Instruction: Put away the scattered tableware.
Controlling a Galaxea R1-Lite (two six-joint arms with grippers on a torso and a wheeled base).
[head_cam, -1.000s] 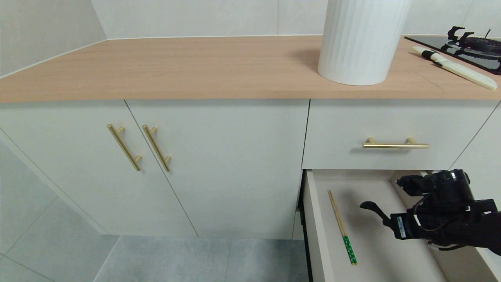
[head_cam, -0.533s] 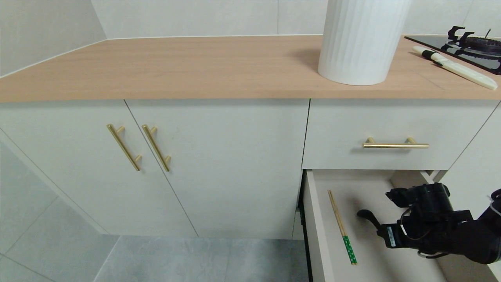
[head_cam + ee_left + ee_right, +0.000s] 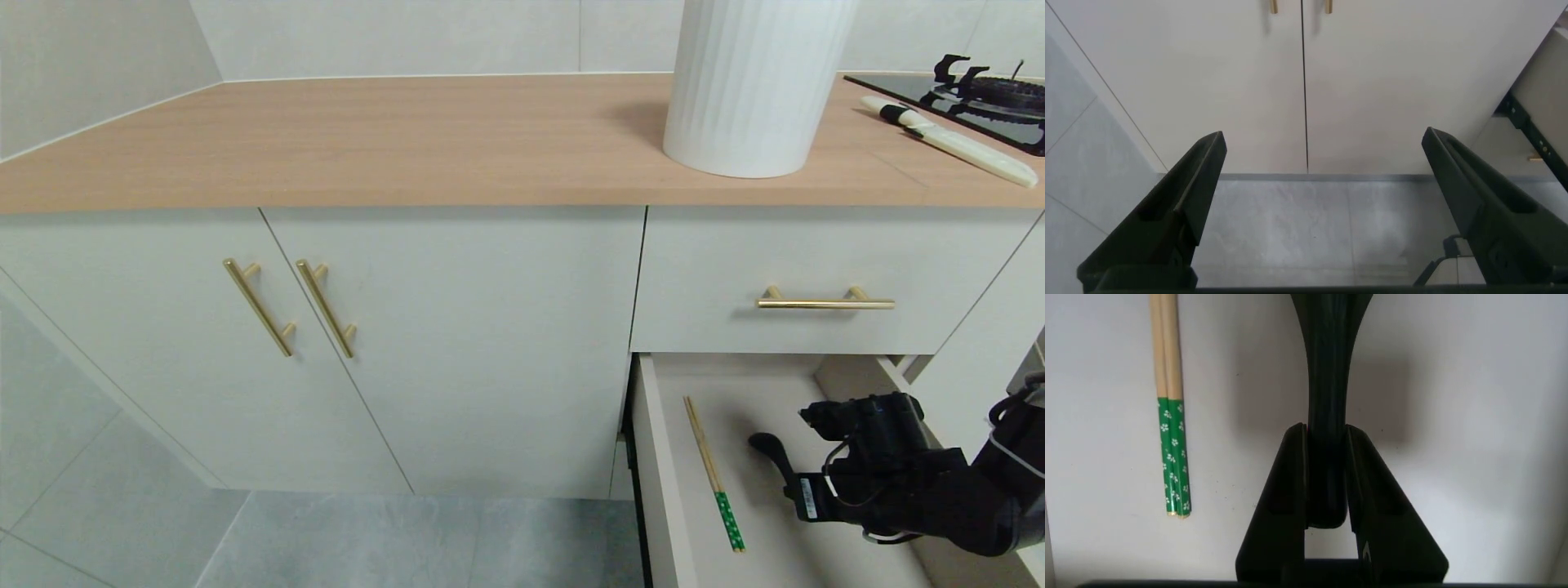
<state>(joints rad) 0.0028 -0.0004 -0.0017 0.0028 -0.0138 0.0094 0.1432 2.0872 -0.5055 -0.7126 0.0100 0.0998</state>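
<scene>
A pair of wooden chopsticks [image 3: 713,473] with green patterned ends lies along the floor of the open lower drawer [image 3: 657,457]; the right wrist view shows the chopsticks [image 3: 1169,400] too. My right gripper [image 3: 796,490] hangs over the drawer's right half, shut on the handle of a black spoon [image 3: 769,447]. In the right wrist view the black spoon [image 3: 1325,392] runs out from between the fingers [image 3: 1288,478] of my right gripper [image 3: 1327,486], beside the chopsticks and apart from them. My left gripper [image 3: 1327,216] is open and empty, low in front of the cabinet doors.
A tall white ribbed container [image 3: 751,82] stands on the wooden countertop [image 3: 367,139]. A pale knife [image 3: 947,139] lies at the right by the black stove [image 3: 992,94]. Above the open drawer is a closed drawer with a gold handle [image 3: 824,303]. Two cabinet doors [image 3: 326,343] are closed.
My right gripper has sunk lower into the drawer with the black spoon and drawn slightly left. The chopsticks have not moved.
</scene>
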